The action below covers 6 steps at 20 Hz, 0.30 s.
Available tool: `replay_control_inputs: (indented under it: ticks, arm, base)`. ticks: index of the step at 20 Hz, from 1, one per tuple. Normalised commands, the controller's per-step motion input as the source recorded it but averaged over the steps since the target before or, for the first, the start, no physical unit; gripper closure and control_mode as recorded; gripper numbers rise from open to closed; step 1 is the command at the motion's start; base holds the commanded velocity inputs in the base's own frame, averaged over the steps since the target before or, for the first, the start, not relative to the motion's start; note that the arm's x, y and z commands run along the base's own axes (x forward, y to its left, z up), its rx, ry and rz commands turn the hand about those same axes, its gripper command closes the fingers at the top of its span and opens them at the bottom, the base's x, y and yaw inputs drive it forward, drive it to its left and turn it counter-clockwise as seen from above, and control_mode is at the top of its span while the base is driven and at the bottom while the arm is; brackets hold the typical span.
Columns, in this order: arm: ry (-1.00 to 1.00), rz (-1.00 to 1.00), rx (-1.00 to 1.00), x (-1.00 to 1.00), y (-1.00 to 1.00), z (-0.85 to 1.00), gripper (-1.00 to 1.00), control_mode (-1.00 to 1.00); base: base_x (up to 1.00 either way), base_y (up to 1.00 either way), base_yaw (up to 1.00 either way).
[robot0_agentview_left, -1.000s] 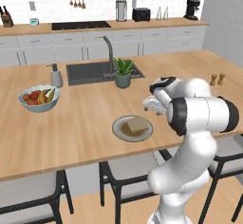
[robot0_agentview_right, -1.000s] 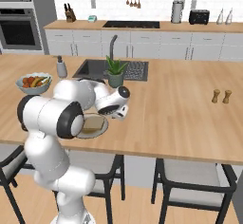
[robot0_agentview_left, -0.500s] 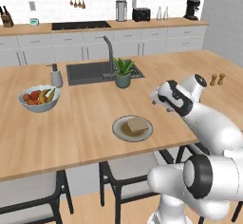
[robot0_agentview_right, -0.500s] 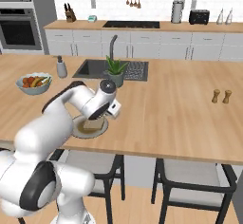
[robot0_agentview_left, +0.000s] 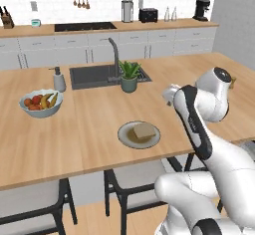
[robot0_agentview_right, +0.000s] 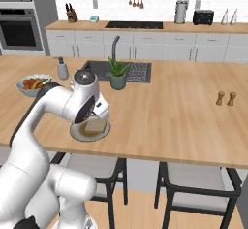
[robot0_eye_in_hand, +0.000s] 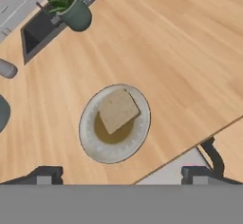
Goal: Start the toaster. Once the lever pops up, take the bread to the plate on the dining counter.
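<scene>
The bread (robot0_agentview_left: 144, 130) lies flat on the plate (robot0_agentview_left: 125, 137), covering the right part of the plate's brownish centre. The plate rests on the dining counter (robot0_agentview_left: 89, 119), close to the counter's near edge and well apart from the other items on it. In the hand view the bread (robot0_eye_in_hand: 117, 109) sits toward the upper right of the plate (robot0_eye_in_hand: 92, 144), with the plate rim visible all around it.

The gripper (robot0_eye_in_hand: 121, 174) is raised above the counter and holds nothing. Its two dark fingertips (robot0_eye_in_hand: 45, 174) stand wide apart at the bottom of the hand view, with the plate and bread seen between and beyond them. The jaws are fully spread and touch neither the bread nor the plate.

The toaster (robot0_agentview_left: 148, 15) stands on the far wall-side counter (robot0_agentview_left: 30, 30), beside a metal kettle (robot0_agentview_left: 127, 11) on its left. A black coffee machine (robot0_agentview_left: 201, 9) stands farther right on the same counter.

On the dining counter, a potted plant (robot0_agentview_left: 129, 75) stands just beside the dark sink (robot0_agentview_left: 94, 74), at its right near corner. A fruit bowl (robot0_agentview_left: 41, 103) sits to the left of the plate, and a soap dispenser (robot0_agentview_left: 59, 80) stands at the left edge of the sink. Two small shakers (robot0_agentview_right: 226, 98) stand at the right part of the counter.
</scene>
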Motion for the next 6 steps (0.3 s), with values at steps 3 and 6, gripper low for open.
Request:
replay_control_inputs:
  ticks: [3, 6]
  arm:
    - [0.15, -0.04, -0.09, -0.93, 0.13, 0.46, -1.0, -1.0]
    - [0.17, 0.0, -0.11, -0.9, 0.19, 0.25, -1.0, -1.0]
  base:
    - [0.0, 0.0, 0.0]
    - [0.0, 0.0, 0.0]
